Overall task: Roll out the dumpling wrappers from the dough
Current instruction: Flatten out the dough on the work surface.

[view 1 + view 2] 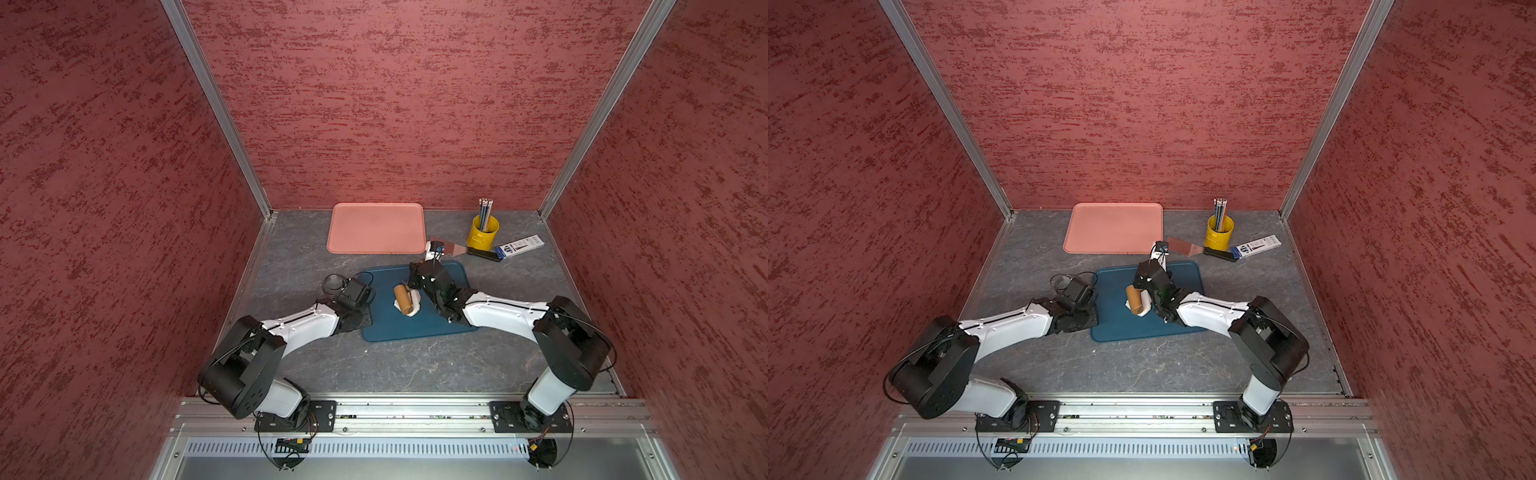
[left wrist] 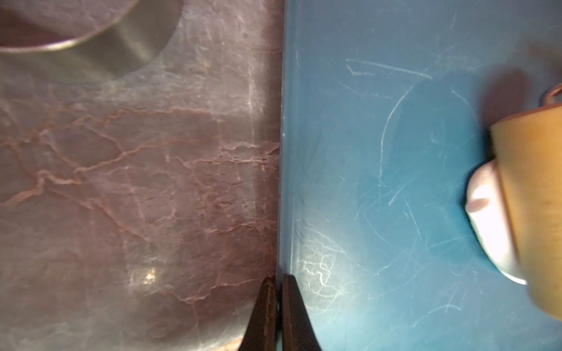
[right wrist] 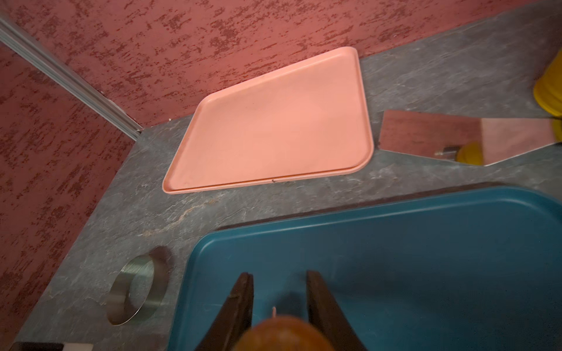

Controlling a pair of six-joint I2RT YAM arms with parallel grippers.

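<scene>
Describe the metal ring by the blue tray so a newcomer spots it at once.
Find the blue tray in the middle of the grey tabletop. Just off its far corner on the robot's left side, the metal ring lies on the tabletop, on neither tray. It is a short, shiny steel band, open through the middle, the only round bare-metal item there.

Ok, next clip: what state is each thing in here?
dough: on the blue tray, pressed under the rolling pin
rolling pin: lying across the dough
right gripper: fingers shut on the rolling pin
left gripper: fingers shut on the blue tray's edge
pink tray: empty
yellow cup: upright, holding pencils
ring cutter: resting on the table
scraper: flat on the table
</scene>
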